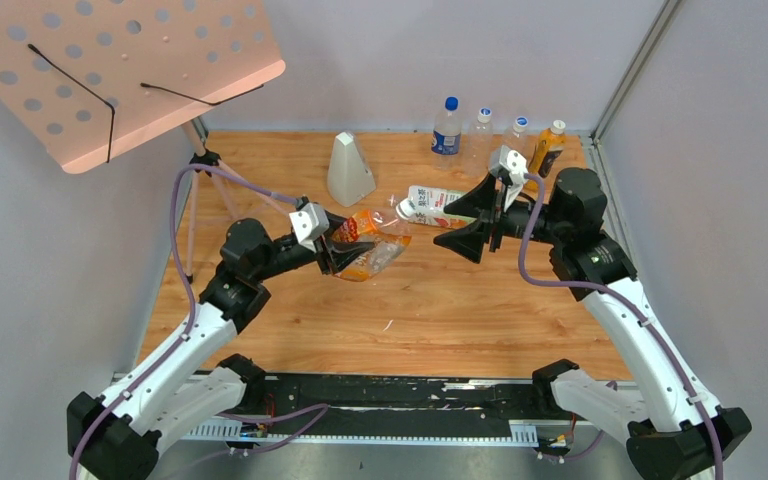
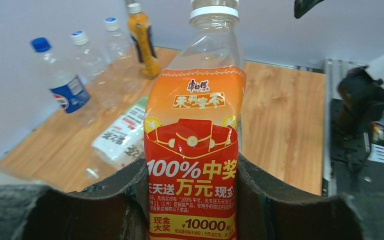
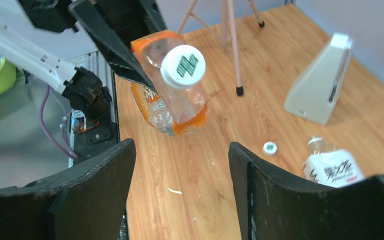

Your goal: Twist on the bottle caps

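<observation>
My left pincer [image 1: 348, 252] is clenched on the larger bottle [image 2: 192, 150], gripping it across its orange label at about the middle of the desk [image 1: 410, 320]. A white cap [image 3: 182, 66] sits on the bottle's neck, facing my right pincer [image 3: 181, 150], which hangs released with nothing between its fingers. The smaller bottle [image 1: 438, 206] lies on its side toward the desk's far edge. The second cap [image 3: 269, 147] rests on the wood just beside its mouth.

A loose cap [image 3: 269, 147] lies on the table [image 3: 280, 50] just beside the toppled bottle [image 3: 332, 169].
</observation>
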You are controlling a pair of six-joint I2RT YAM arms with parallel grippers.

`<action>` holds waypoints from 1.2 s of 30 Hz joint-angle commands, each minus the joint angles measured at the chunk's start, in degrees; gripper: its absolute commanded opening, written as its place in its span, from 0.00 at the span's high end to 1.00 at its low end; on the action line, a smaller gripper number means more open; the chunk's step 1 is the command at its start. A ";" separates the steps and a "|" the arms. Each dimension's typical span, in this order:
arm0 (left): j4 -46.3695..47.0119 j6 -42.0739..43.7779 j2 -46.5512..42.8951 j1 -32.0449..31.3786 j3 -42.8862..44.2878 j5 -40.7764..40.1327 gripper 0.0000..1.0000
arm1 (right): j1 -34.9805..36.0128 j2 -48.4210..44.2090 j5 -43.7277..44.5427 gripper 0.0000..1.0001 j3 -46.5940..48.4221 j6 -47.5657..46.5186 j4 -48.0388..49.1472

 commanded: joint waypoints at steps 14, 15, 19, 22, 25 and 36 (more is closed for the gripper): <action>-4.26 -4.61 6.06 1.54 7.17 20.91 1.00 | 1.38 1.85 -12.84 0.39 3.35 -9.75 6.35; -4.27 -4.59 6.11 1.52 7.28 21.25 1.00 | 1.61 2.11 -13.08 0.40 3.48 -9.75 6.29; -4.48 -4.18 6.11 1.54 7.69 21.55 1.00 | 2.67 2.93 -14.75 0.43 4.23 -9.67 5.74; -4.72 -3.95 5.86 1.51 7.87 21.36 1.00 | 3.41 3.60 -15.29 0.44 4.74 -9.75 4.96; -4.74 -3.88 5.73 1.50 7.92 21.21 1.00 | 3.70 4.08 -15.53 0.46 4.97 -9.93 4.08; -6.64 -2.46 5.29 1.50 9.18 21.81 1.00 | 4.45 6.05 -17.09 0.64 6.91 -10.78 0.29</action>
